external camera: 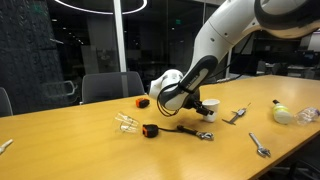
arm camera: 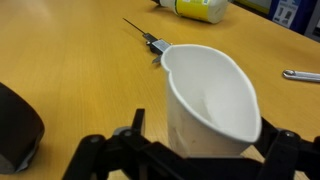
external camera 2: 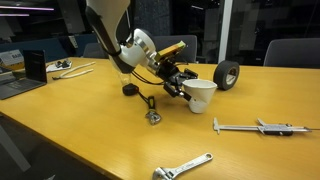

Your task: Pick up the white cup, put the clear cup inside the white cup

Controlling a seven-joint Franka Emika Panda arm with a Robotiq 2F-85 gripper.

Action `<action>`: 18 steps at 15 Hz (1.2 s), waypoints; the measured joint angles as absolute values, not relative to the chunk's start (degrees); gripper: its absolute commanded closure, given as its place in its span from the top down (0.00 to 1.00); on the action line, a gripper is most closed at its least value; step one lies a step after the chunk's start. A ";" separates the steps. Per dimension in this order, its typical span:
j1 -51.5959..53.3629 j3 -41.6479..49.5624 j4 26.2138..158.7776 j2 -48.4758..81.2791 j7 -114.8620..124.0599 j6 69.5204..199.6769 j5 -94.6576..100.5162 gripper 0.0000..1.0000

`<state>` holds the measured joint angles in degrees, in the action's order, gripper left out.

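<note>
The white cup [arm camera: 215, 90] sits between my gripper's [arm camera: 205, 140] fingers, and its rim looks like an oval. In both exterior views the gripper [external camera: 197, 107] [external camera 2: 183, 88] is open around the white cup [external camera: 210, 105] [external camera 2: 200, 95], which stands upright on the wooden table. The clear cup [external camera: 126, 122] lies on its side on the table, well away from the gripper, past the black-and-orange tape measure [external camera: 151, 130].
A black tape roll [external camera 2: 227, 74] [arm camera: 18, 128] stands close by the white cup. A caliper [external camera 2: 260, 127], a wrench [external camera 2: 183, 168] [external camera: 259, 145], a black tool [external camera: 190, 130] and a yellow bottle [external camera: 283, 114] [arm camera: 200, 9] lie around. A laptop [external camera 2: 30, 70] sits at one end.
</note>
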<state>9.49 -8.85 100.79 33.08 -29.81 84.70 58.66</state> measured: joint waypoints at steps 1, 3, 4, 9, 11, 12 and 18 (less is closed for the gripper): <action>9.49 -9.03 100.50 32.75 -29.81 84.70 58.30 1.00; 9.47 -9.60 99.50 31.67 -29.81 84.73 56.34 1.00; 9.43 -9.99 98.89 30.80 -29.82 84.80 54.69 1.00; 9.17 -11.72 96.48 23.42 -30.90 85.77 44.30 1.00; 9.05 -11.85 95.56 20.21 -31.34 85.75 38.54 1.00; 8.83 -11.84 95.07 18.59 -31.54 85.68 35.52 1.00; 5.71 -9.69 93.77 11.01 -30.91 82.54 18.55 1.00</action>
<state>5.71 -9.69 93.77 11.01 -30.91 82.54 18.55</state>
